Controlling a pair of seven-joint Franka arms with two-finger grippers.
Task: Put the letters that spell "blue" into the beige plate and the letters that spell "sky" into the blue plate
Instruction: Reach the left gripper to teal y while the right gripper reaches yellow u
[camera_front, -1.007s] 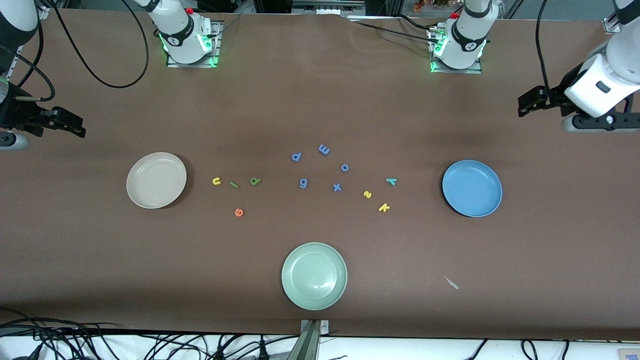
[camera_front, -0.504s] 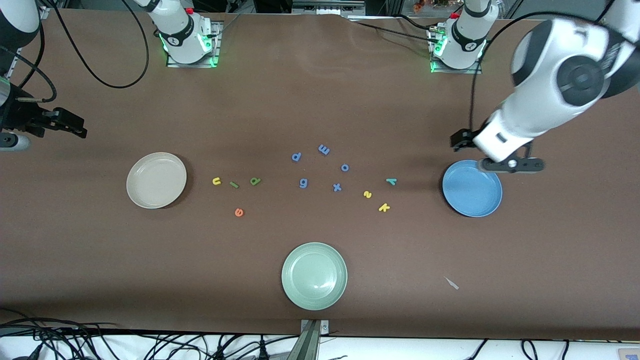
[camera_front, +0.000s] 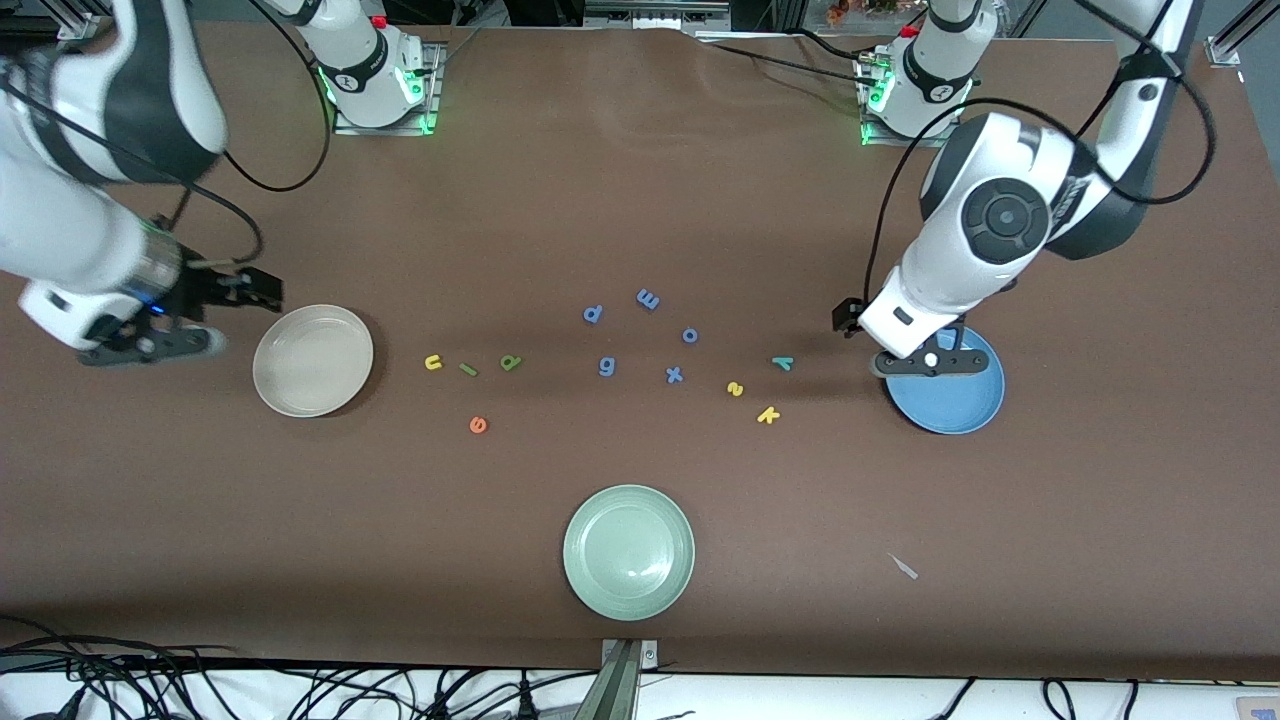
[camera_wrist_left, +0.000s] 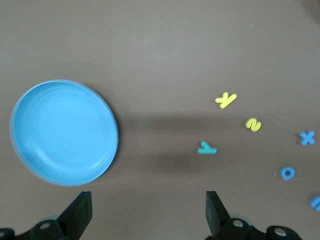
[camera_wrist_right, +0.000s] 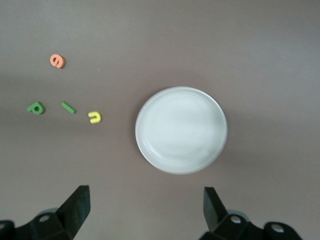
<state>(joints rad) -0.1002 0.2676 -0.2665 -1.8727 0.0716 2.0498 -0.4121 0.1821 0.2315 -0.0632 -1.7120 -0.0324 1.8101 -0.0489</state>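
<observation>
The beige plate (camera_front: 313, 360) (camera_wrist_right: 181, 130) lies toward the right arm's end. Beside it are the yellow u (camera_front: 433, 362), green l (camera_front: 467, 369), green b (camera_front: 511, 362) and orange e (camera_front: 478, 425). The blue plate (camera_front: 950, 405) (camera_wrist_left: 64, 132) lies toward the left arm's end, with the teal y (camera_front: 783, 363), yellow s (camera_front: 735, 388) and yellow k (camera_front: 768, 414) beside it. My left gripper (camera_front: 848, 318) (camera_wrist_left: 149, 210) hangs open and empty over bare table at the blue plate's edge. My right gripper (camera_front: 262, 290) (camera_wrist_right: 146, 207) is open and empty beside the beige plate.
Several all-blue letters (camera_front: 674, 375) lie scattered mid-table between the two letter groups. A pale green plate (camera_front: 628, 565) sits nearer the front camera. A small scrap (camera_front: 904, 567) lies toward the left arm's end.
The left arm swung in from the table's end to the blue plate's edge. The right arm moved in toward the beige plate. No letter moved.
</observation>
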